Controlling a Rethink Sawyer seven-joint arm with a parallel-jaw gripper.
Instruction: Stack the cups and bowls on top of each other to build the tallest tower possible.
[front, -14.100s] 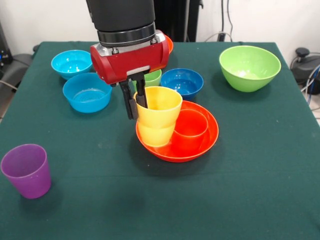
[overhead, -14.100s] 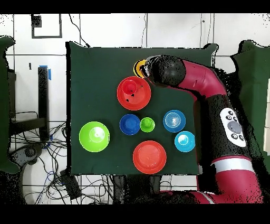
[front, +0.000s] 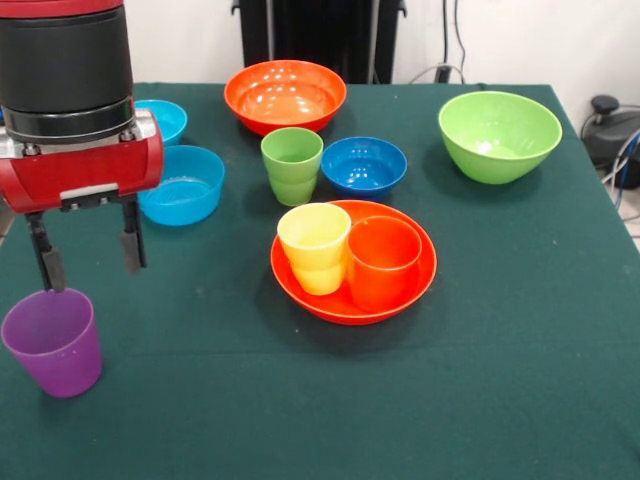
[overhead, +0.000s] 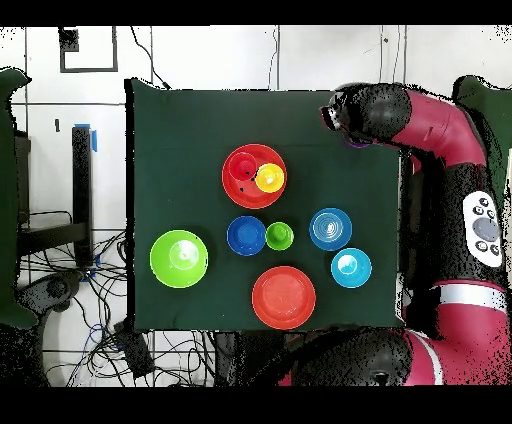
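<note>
My gripper is open and empty at the table's left side in the front view. It hangs above and to the right of an upright purple cup. One finger looks close to the cup's rim in that view. A yellow cup and an orange cup stand side by side inside a shallow orange bowl at the centre. A green cup stands on the cloth beside a dark blue bowl. In the overhead view the arm covers the gripper and most of the purple cup.
A second orange bowl sits at the far edge, a lime green bowl at the far right, and two light blue bowls behind the gripper. The green cloth ends at the table's edges.
</note>
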